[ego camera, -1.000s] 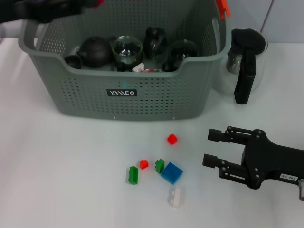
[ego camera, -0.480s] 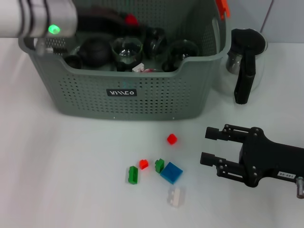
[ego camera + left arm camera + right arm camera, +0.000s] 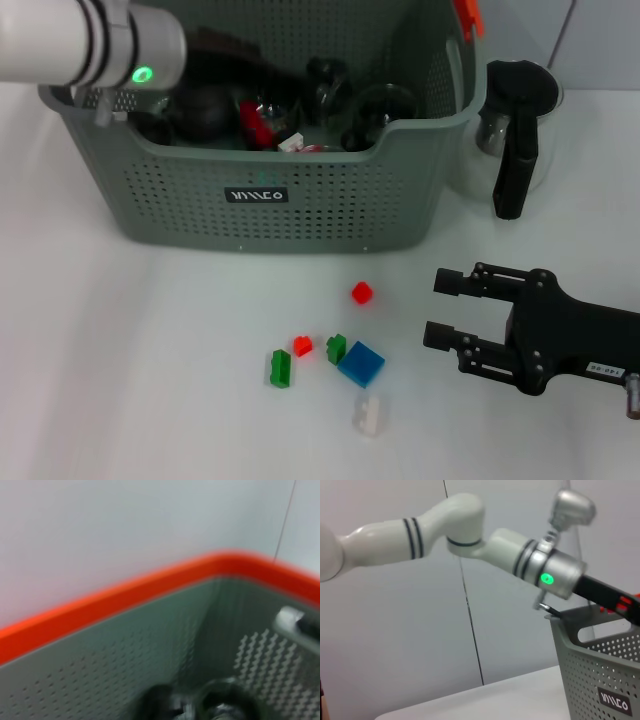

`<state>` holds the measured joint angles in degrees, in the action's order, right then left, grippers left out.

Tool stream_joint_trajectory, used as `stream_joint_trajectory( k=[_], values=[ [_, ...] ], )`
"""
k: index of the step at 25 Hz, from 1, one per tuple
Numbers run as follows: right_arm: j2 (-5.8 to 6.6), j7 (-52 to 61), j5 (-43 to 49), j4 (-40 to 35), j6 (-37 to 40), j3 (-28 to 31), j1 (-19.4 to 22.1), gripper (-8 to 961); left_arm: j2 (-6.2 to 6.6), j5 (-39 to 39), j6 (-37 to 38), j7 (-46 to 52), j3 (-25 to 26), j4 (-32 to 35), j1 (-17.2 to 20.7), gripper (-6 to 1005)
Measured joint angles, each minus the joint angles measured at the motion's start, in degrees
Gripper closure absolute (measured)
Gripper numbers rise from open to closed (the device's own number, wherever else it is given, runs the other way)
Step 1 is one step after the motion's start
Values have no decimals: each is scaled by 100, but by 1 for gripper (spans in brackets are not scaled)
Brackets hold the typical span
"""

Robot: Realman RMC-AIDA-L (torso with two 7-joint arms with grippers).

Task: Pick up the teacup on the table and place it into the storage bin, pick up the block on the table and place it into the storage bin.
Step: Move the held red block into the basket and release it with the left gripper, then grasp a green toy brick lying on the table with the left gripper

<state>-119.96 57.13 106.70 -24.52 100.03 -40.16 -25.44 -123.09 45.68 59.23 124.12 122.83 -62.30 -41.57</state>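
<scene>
The grey perforated storage bin (image 3: 330, 205) stands at the back of the table and holds a dark teapot (image 3: 200, 105) and several dark and glass cups. My left arm reaches in from the left, and its black gripper (image 3: 250, 118), which shows something red at its tip, is low inside the bin over the cups. No teacup shows on the table. Loose blocks lie in front of the bin: red (image 3: 362, 292), small red (image 3: 302, 346), green (image 3: 336, 348), blue (image 3: 361, 364), green (image 3: 281, 368) and white (image 3: 370, 414). My right gripper (image 3: 436, 309) is open and empty, just right of the blocks.
A glass jug with a black handle (image 3: 512, 130) stands right of the bin. The left wrist view shows the bin's inner wall (image 3: 150, 650) and orange rim (image 3: 125, 600). The right wrist view shows the left arm (image 3: 540, 565) over the bin (image 3: 600, 680).
My left arm has swung right and down, from above the bin's back left corner into the bin. My right gripper has barely shifted. The blocks have not moved.
</scene>
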Motion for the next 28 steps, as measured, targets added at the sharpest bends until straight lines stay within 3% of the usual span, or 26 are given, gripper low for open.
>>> stream_joint_trajectory(
  k=[5,9,12,14,19,22,28],
  values=[
    [-1,0,-1,0,0,0,-16,328,-75,1043,924,-125,145,-1338,954,171],
    [-1,0,0,0,-10,0,-28,328,-97,2250,1880,-825,795,-1727,1686,161],
    [0,0,0,-14,-28,0,-29,329,-77,3079,2801,-1732,1457,-1368,2085,165],
    [1,0,0,-26,-18,0,-26,329,15,3314,3521,-2699,1914,-826,2316,168],
    [9,0,0,-15,-23,0,-26,328,333,2844,4457,-5086,2062,665,2633,169],
    [9,0,0,-11,-29,1,-28,328,316,2233,4406,-5980,2050,1301,2655,174],
    [8,0,0,-1,-36,0,-31,329,160,1242,3706,-6098,2044,1844,2240,184]
  ],
)
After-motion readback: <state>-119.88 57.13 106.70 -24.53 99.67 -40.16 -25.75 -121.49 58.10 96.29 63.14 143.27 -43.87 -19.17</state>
